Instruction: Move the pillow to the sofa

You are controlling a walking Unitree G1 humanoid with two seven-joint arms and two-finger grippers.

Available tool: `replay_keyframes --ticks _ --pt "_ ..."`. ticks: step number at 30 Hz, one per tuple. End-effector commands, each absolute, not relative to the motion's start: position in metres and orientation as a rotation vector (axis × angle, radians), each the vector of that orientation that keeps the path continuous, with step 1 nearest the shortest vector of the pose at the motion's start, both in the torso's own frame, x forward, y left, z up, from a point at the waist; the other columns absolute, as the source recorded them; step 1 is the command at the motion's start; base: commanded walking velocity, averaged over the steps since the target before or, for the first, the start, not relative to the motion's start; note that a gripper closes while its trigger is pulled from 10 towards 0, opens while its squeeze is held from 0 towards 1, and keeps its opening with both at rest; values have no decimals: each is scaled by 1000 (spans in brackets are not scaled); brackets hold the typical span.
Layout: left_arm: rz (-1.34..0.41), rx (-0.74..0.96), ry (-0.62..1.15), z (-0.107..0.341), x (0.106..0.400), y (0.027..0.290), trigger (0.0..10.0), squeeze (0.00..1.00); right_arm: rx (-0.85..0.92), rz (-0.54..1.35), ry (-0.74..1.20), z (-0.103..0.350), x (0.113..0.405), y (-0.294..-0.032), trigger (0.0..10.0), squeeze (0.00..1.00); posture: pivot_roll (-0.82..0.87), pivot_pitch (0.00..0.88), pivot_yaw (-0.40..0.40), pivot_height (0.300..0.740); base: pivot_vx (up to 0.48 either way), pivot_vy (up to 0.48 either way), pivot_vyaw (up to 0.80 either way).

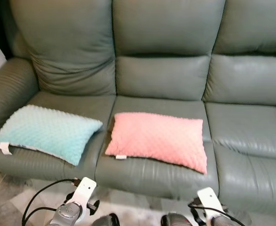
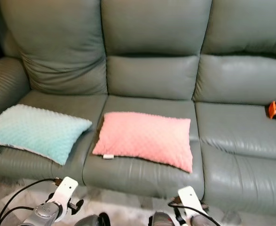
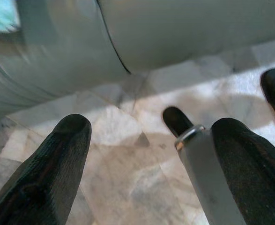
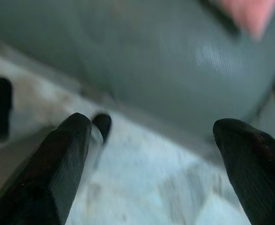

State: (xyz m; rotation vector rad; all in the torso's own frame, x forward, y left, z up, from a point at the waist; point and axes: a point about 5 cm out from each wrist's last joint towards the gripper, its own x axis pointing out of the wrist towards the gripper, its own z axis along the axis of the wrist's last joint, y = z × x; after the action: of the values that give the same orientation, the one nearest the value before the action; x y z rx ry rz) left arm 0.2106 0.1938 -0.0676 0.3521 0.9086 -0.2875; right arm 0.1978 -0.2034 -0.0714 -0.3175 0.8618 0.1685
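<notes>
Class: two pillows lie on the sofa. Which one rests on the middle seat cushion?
The pink pillow. It lies on the sofa's middle seat, while the light blue pillow lies on the seat beside the armrest.

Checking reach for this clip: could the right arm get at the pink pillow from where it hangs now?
Probably yes. The pink pillow lies flat on the middle seat of the sofa, nothing on it. The right tool hangs open, low before the sofa front, over the floor.

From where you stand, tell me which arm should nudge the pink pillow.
Probably right. The pink pillow lies on the middle seat, its near corner close above the right gripper. The left gripper sits nearer the teal pillow. Both hang open over the floor.
</notes>
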Motion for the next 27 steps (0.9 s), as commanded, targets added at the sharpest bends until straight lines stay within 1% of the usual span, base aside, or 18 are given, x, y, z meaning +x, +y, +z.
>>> replay_keyframes --ticks 1,2,3,4,5,6,9,14,17,23,27 --pt "-303 371 937 -71 205 195 10000 0 -309 201 890 -75 194 -195 10000 510 -184 0 56 740 0 0 0" --pt "-303 370 939 -71 205 195 10000 0 -309 213 886 -75 196 -192 10000 427 -176 0 59 740 0 0 0" --pt "-307 359 937 -71 205 194 10000 0 -315 229 884 -75 197 -189 10000 255 -176 0 59 740 0 0 0" --pt "-319 374 942 -72 203 193 10000 0 -327 260 885 -76 197 -183 10000 118 -170 0 61 740 0 0 0" --pt "-322 382 944 -72 203 193 10000 0 -331 269 886 -76 196 -181 10000 118 -170 0 61 740 0 0 0" --pt "-322 382 947 -73 202 193 10000 0 -339 283 889 -77 195 -179 10000 12 -161 0 60 740 0 0 0" --pt "-307 387 970 -76 197 194 10000 0 -348 301 906 -79 192 -177 10000 0 -158 0 61 740 0 0 0" --pt "-290 387 1054 -85 179 197 10000 0 -343 262 947 -84 181 -187 10000 0 -151 0 62 740 0 0 0" --pt "-289 387 1062 -86 177 198 10000 0 -359 250 965 -85 176 -194 10000 0 -152 0 65 740 0 0 0" --pt "-307 381 1054 -86 178 195 10000 0 -366 232 977 -86 174 -197 10000 0 -151 4 63 740 0 0 0" --pt "-206 263 1034 -84 181 196 10000 0 -361 180 885 -79 184 -198 10000 0 -145 0 60 740 0 0 0"
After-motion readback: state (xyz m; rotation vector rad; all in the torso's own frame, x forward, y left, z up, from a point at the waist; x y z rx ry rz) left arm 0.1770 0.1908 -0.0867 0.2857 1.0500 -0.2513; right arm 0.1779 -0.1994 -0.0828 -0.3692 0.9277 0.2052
